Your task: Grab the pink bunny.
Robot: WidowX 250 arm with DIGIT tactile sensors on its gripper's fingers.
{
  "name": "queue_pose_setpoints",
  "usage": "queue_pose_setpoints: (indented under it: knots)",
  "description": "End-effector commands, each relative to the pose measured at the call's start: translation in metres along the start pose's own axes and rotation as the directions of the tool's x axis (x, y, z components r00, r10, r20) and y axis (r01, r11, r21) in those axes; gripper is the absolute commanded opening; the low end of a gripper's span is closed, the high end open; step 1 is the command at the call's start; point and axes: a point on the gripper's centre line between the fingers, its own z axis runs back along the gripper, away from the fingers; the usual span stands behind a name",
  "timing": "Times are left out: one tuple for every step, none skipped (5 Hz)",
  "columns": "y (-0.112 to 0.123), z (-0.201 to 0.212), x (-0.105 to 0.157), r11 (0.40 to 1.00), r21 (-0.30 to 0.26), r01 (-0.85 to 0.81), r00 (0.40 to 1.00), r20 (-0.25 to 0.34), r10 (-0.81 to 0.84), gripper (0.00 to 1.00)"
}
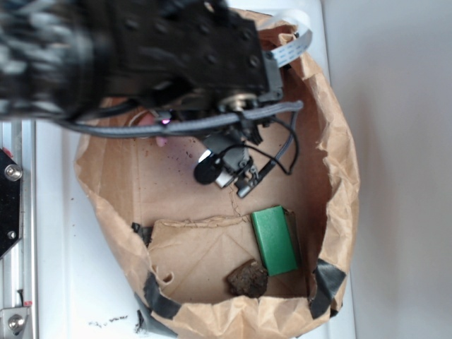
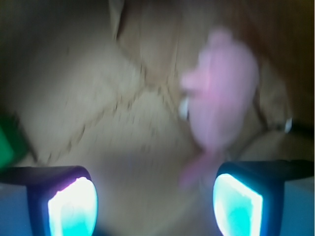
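The two fingers [image 2: 73,204] of the gripper [image 2: 155,204] stand wide apart at the bottom of the wrist view, one glowing pad on the left and one on the right, and nothing is between them. They hold nothing. The blurry pink bunny [image 2: 222,105] lies on brown paper ahead of the right finger, close to it but not inside the gap. One thin pink part of it hangs down toward that right pad. At the far left edge of the wrist view a bit of the green block [image 2: 6,142] peeks in. In the exterior view, going from left to right, there is first a metal rail [image 1: 18,233] on a white table [image 1: 63,233]. Next comes the brown paper bag [image 1: 339,141], lying open like a bowl with crinkled walls all around. Black tape [image 1: 159,300] holds its lower rim. The big black arm [image 1: 141,49] covers the top left part of the bag, and only a small spot of pink shows under it. The middle of the bag floor is bare paper with room to move. Lower down sits a dark brown lump [image 1: 247,277], touching the low end of the green block, which lies near the right wall. Right of the bag the table is plain white.
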Motion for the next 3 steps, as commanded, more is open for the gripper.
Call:
queue_pose_setpoints:
  knots:
    - [0.022, -0.018, 0.028, 0.997, 0.039, -0.065, 0.995, 0.073, 0.063, 1.00]
    - [0.032, -0.017, 0.026, 0.998, 0.007, -0.062, 0.996, 0.072, 0.062, 1.00]
    - [0.043, -0.051, 0.025, 0.998, 0.040, -0.044, 0.989, 0.143, 0.038, 1.00]
